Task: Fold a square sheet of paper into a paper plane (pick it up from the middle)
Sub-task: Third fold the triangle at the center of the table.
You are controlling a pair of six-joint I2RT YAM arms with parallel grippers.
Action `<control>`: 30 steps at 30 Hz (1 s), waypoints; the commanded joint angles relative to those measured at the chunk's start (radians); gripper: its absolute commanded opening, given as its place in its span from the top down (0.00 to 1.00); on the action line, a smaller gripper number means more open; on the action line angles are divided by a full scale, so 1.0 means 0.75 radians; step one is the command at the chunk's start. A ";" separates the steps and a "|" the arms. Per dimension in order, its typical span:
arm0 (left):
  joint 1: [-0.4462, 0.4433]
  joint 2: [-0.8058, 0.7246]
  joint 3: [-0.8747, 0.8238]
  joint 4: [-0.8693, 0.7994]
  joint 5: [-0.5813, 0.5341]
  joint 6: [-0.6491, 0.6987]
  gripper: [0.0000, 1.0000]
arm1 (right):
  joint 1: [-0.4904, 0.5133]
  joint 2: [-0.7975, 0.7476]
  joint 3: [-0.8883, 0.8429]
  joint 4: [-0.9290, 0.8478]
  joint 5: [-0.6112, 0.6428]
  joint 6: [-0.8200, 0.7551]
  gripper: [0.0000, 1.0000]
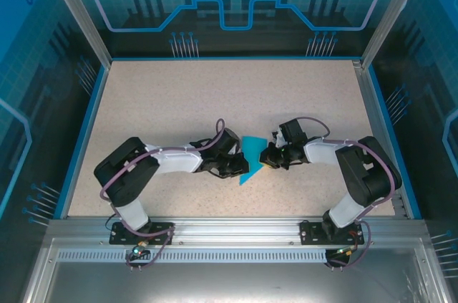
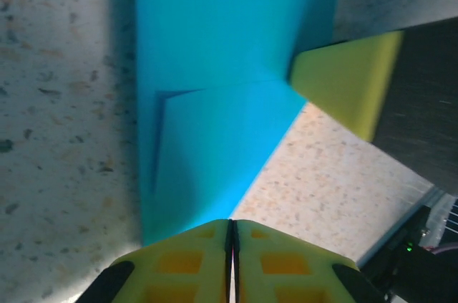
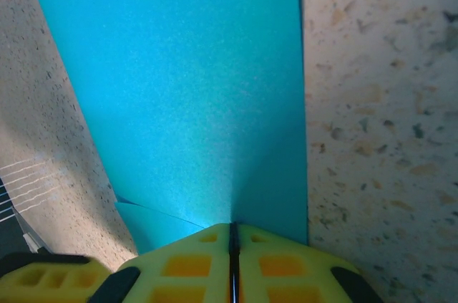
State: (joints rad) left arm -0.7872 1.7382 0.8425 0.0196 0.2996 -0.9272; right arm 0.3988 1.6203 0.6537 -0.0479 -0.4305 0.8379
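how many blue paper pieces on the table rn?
1: the folded blue sheet at the table centre, between the left pincer and the right pincer, both touching it. A scrap could hide under them.

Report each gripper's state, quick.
Left gripper: still closing, not pinching the paper.
Right gripper: shut, fingertips resting on top of the paper.

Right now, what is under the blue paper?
The speckled table shows around the blue paper, which seems to lie on it. One folded lower layer peeks out at an edge; anything else beneath is covered.
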 commanded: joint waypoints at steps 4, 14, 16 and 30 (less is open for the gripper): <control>0.007 0.066 -0.051 -0.028 -0.065 -0.027 0.92 | 0.013 -0.056 0.029 -0.036 -0.038 -0.057 0.89; 0.005 0.078 -0.034 -0.123 -0.093 0.025 0.93 | 0.087 -0.120 0.022 0.017 -0.148 -0.071 0.90; 0.005 0.079 -0.019 -0.146 -0.097 0.037 0.93 | 0.102 -0.106 0.006 0.011 -0.103 -0.066 0.91; 0.006 0.077 -0.018 -0.208 -0.139 0.068 0.96 | -0.016 0.061 -0.082 0.140 -0.054 -0.111 0.92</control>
State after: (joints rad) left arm -0.7864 1.7702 0.8501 -0.0135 0.2672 -0.9062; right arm 0.4305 1.6558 0.6167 0.0643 -0.5274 0.7891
